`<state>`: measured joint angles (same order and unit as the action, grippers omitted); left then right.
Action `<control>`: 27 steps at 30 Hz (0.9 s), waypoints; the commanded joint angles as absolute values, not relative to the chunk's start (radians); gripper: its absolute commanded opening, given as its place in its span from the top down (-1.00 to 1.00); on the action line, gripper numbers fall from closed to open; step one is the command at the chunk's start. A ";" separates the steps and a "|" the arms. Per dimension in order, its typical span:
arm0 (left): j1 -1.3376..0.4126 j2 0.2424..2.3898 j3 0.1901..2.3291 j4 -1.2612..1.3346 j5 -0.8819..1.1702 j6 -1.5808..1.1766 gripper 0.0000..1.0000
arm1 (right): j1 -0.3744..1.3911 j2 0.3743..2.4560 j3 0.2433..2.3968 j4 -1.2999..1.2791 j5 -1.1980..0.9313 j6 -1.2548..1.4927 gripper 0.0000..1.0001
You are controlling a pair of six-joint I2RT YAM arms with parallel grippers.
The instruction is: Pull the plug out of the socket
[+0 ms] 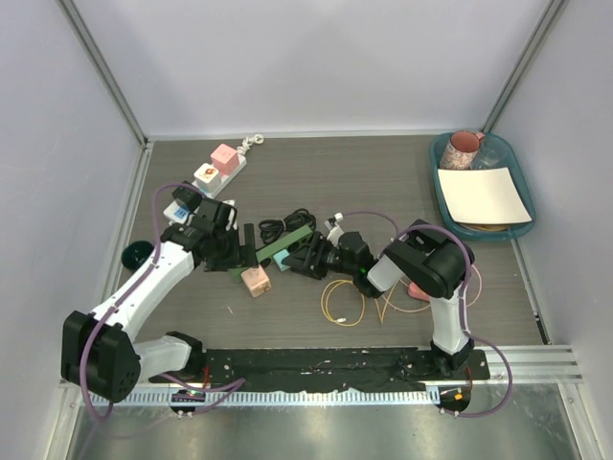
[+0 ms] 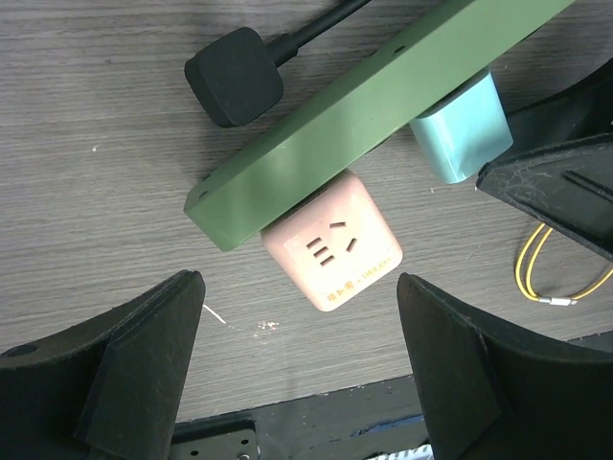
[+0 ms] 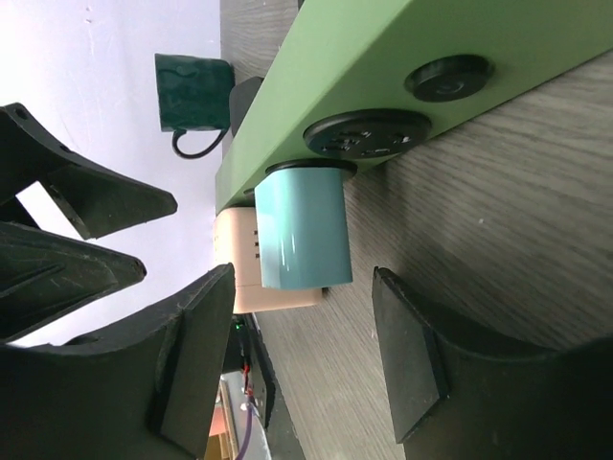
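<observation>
Both grippers stand wide open and hold nothing. The left gripper (image 2: 299,283) faces a pink cube plug (image 2: 330,254), which sits just ahead of its fingertips with clear gaps on either side. The right gripper (image 3: 305,278) comes from the opposite side. The free end of a teal plug (image 3: 302,225) sits right at the mouth of its fingers (image 3: 192,355), with no contact visible.

Both plugs are seated in one green power strip (image 2: 364,115), side by side along the same face. The strip lies on its side in the middle of the table (image 1: 402,172), between the two grippers. A black plug (image 2: 235,75) on a black cord lies on the wood just beyond the strip, and a coil of black cord (image 1: 287,225) sits behind it. A loop of yellow wire (image 1: 340,302) lies near the right arm.

A dark green mug (image 1: 137,254) stands at the left edge of the table; what is inside cannot be seen. A white power strip (image 1: 215,171) carrying another pink cube (image 1: 225,158) lies toward the far left.

At the far right sits a teal tray (image 1: 525,225). It holds a pink mug (image 1: 465,149) and what looks like a clear cup (image 1: 488,153) at its far end, and a white sheet (image 1: 484,196) covers most of its floor.
</observation>
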<state>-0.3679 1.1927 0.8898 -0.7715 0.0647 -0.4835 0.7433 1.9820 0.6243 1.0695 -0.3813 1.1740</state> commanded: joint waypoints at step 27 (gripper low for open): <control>-0.365 1.183 0.926 -0.579 0.253 -0.350 -0.53 | 0.621 2.019 0.574 1.444 -0.583 1.281 0.81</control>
